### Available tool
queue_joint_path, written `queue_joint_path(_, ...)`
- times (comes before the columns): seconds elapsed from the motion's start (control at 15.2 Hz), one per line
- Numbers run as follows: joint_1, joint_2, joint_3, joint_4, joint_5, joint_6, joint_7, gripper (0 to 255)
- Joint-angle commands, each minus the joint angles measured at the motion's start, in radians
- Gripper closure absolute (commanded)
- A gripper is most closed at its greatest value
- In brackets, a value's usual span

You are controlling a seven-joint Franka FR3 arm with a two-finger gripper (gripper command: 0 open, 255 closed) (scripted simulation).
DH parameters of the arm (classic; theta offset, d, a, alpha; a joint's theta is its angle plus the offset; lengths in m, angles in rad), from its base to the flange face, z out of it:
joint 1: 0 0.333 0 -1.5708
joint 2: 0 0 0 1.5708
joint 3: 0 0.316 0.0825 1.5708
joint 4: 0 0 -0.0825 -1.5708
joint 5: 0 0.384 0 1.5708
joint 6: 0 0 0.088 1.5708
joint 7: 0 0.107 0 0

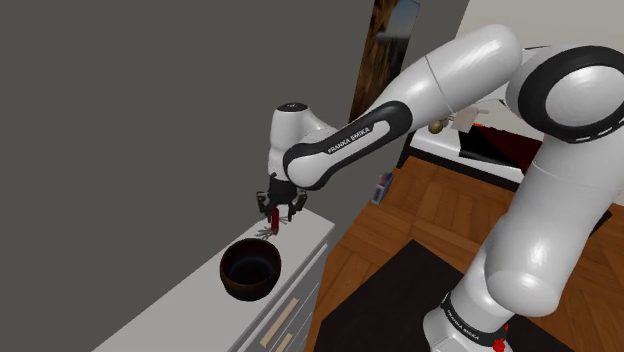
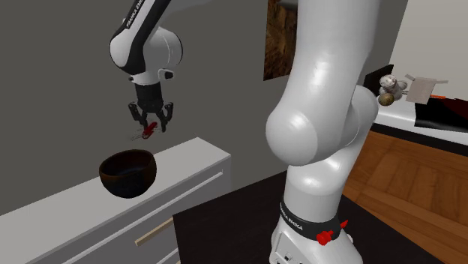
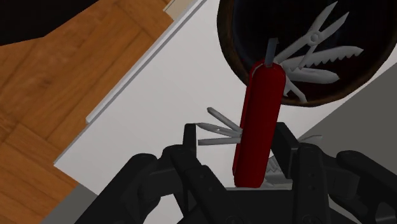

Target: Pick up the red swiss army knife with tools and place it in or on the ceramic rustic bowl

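bowl sits on desk. swiss army knife clasped in tool, up above desk, just beside bowl. wall right behind desk.

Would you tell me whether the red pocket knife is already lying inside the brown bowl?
No, the hand holds the knife up in the air, clear of the bowl standing on the cabinet top.
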Motion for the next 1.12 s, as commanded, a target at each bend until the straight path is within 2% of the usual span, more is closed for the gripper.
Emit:
queue_joint_path(0.0, 0.03, 0.009, 0.021, 0.012, -0.009, -0.005, 0.059, 255)
queue_joint_path(0.33, 0.1, 0.051, 0.064, 0.07, -0.039, -0.027, 0.189, 255)
queue_joint_path(1.06, 0.114, 0.157, 0.044, 0.039, -0.097, 0.103, 0.23, 255)
